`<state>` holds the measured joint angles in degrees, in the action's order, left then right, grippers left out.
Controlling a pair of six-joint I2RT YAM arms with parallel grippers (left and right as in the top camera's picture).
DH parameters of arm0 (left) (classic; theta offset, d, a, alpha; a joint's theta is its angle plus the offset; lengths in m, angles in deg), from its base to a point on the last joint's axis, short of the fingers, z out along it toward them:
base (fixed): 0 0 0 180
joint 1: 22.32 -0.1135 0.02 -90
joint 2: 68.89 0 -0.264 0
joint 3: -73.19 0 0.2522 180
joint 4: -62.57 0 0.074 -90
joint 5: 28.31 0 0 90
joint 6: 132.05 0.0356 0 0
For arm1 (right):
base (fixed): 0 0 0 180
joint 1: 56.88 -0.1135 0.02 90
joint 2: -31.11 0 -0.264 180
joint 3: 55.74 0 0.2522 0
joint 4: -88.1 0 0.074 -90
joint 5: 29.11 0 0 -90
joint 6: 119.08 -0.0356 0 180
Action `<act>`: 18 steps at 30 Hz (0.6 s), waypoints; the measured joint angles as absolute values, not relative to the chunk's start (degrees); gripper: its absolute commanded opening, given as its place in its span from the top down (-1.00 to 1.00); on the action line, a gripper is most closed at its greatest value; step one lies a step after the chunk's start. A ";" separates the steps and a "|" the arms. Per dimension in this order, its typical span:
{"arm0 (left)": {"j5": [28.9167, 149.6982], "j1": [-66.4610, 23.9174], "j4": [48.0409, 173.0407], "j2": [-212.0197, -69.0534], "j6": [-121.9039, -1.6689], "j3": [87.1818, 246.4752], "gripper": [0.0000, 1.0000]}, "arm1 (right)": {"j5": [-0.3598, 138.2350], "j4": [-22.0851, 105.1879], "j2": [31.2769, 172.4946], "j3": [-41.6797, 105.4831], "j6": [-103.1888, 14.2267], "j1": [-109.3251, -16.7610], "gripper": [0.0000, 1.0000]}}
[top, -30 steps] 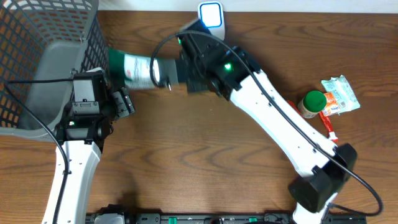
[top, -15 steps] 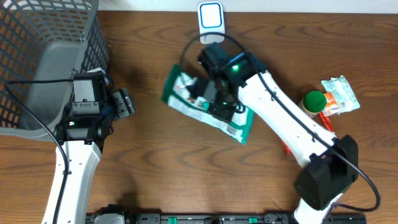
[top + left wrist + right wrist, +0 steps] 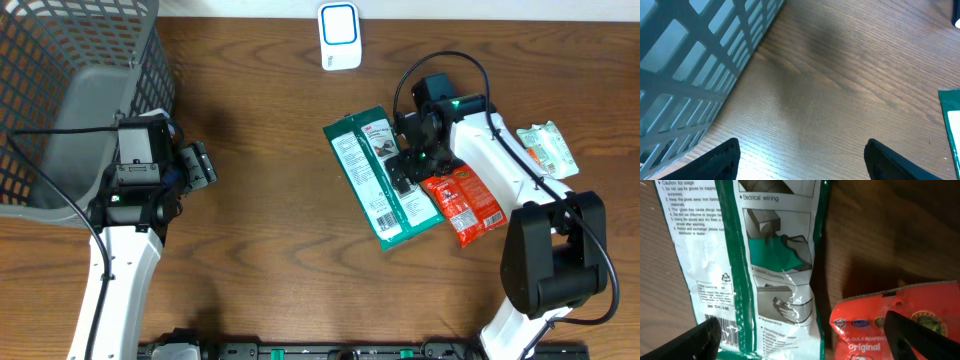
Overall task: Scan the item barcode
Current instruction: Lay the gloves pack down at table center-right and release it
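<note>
green packet (image 3: 368,185) has dropped flat onto the table (image 3: 260,250), just beneath the spread right gripper (image 3: 410,172).

Brown wood-grain table (image 3: 280,250) under even light.

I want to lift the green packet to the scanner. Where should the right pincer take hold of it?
The green packet lies flat, print up, with the red packet close along its lower right edge. Its far short end, towards the scanner, has bare table around it. I would bring the right pincer down there, probably pinching across that thin edge.
</note>
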<state>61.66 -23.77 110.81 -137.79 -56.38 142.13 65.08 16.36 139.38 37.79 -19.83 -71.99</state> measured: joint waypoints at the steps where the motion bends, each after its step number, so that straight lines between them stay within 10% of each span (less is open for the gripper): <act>1: 61.66 -23.77 110.81 -137.79 -56.38 142.13 -0.60 | 65.15 15.60 139.18 37.97 -20.02 -71.99 -0.99; 18: 61.66 -23.77 110.81 -137.79 -56.38 142.13 -0.60 | 68.84 13.24 122.77 42.64 -21.16 -71.99 -0.99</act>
